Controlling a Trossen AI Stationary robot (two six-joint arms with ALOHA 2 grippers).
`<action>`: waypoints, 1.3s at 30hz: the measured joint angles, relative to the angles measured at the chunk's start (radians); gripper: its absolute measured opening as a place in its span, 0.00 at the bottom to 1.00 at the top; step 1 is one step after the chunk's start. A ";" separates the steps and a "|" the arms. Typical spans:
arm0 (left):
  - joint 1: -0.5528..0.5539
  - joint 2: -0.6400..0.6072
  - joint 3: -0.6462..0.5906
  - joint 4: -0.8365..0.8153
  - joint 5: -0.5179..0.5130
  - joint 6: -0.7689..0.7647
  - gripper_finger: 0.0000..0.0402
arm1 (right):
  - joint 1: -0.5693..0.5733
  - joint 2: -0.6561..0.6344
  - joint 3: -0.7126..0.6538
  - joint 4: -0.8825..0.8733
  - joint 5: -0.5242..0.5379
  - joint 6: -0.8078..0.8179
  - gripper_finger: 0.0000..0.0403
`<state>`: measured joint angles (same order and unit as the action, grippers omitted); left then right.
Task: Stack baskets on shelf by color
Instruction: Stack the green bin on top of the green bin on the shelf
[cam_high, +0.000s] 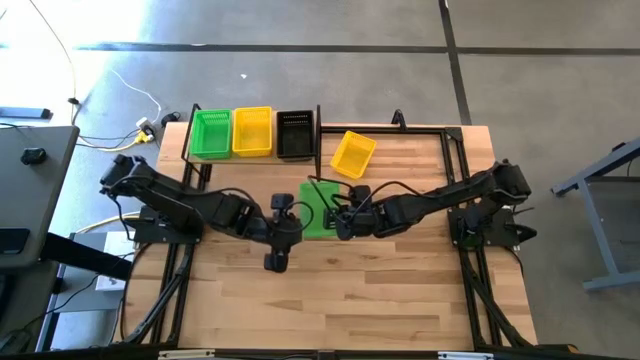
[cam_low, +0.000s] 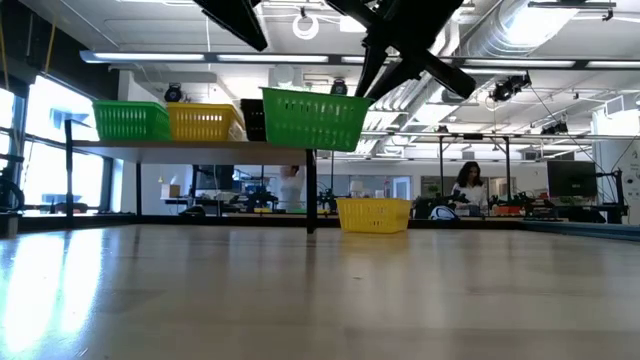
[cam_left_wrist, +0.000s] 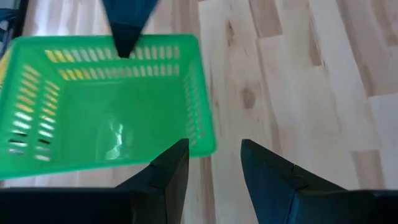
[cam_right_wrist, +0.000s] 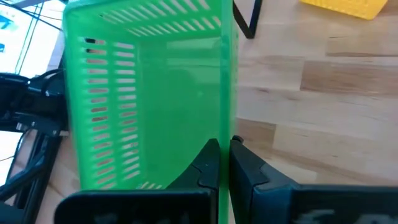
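green basket (cam_right_wrist: 149, 118) pinched by right hand (cam_right_wrist: 224, 163), airborne

Grey concrete floor (cam_high: 330, 25), bright windows (cam_low: 45, 130), ceiling ducts (cam_low: 520, 30).

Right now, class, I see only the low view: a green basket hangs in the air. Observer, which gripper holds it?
Observer: The right gripper, shut on one wall of the green basket.
Operator: And the left one?
Observer: The left gripper is open near the basket, holding nothing.
Operator: Is the loose yellow basket on the table square to the shelf?
Observer: No, from above it lies askew, right of the shelf.
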<state>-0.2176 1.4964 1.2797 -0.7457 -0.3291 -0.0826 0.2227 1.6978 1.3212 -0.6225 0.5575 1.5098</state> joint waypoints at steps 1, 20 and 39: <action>-0.003 0.007 0.000 0.005 0.000 0.000 0.34 | -0.001 0.000 0.000 0.000 0.000 0.000 0.00; -0.012 0.068 0.000 0.054 -0.058 0.060 0.34 | -0.002 0.000 0.000 0.116 0.010 -0.039 0.00; -0.005 0.068 0.000 -0.047 -0.166 0.068 0.30 | 0.007 -0.003 0.000 0.246 0.000 -0.101 0.00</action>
<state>-0.2226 1.5642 1.2797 -0.7929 -0.4950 -0.0147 0.2298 1.6943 1.3212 -0.3767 0.5576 1.4092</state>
